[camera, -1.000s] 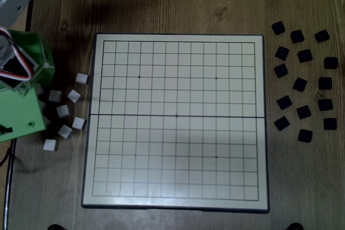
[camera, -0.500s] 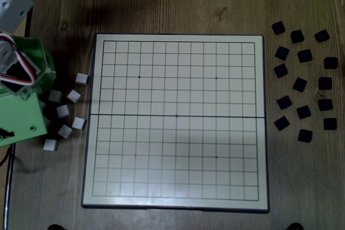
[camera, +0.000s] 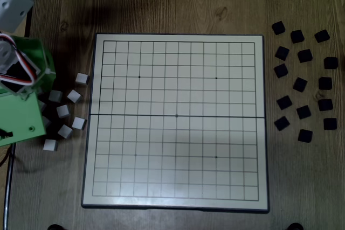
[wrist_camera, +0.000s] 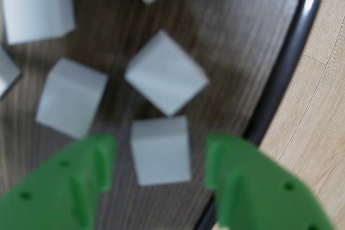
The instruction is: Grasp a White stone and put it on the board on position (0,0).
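In the wrist view, the arm's green plastic fingers (wrist_camera: 159, 160) stand spread apart, 1 small white square stone (wrist_camera: 160, 151) sitting between them, touching neither that can be seen. Other white blocks (wrist_camera: 166, 72) lie just beyond at 12 o'clock on the dark wood-grain counter (wrist_camera: 232, 30). In the fixed view, the green arm (camera: 21, 95) sits at 9 o'clock, the large cream gridded board (camera: 175, 119) fills the centre, bare of pieces, and black square blocks (camera: 300, 85) scatter at 3 o'clock.
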Tool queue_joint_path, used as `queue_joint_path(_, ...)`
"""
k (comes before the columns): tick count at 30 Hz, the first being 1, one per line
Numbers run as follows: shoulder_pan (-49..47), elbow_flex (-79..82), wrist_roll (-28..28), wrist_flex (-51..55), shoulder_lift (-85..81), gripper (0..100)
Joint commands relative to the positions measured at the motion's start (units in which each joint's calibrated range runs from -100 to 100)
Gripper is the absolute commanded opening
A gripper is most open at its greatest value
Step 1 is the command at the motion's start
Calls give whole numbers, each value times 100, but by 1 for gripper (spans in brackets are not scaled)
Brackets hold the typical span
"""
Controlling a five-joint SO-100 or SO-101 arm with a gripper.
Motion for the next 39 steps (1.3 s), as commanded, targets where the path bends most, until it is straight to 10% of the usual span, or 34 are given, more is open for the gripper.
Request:
queue_joint_path(1, 81, -295, -20, -96, -163, 13)
queue_joint_path(39, 191, -43, -20, -113, -290, 6)
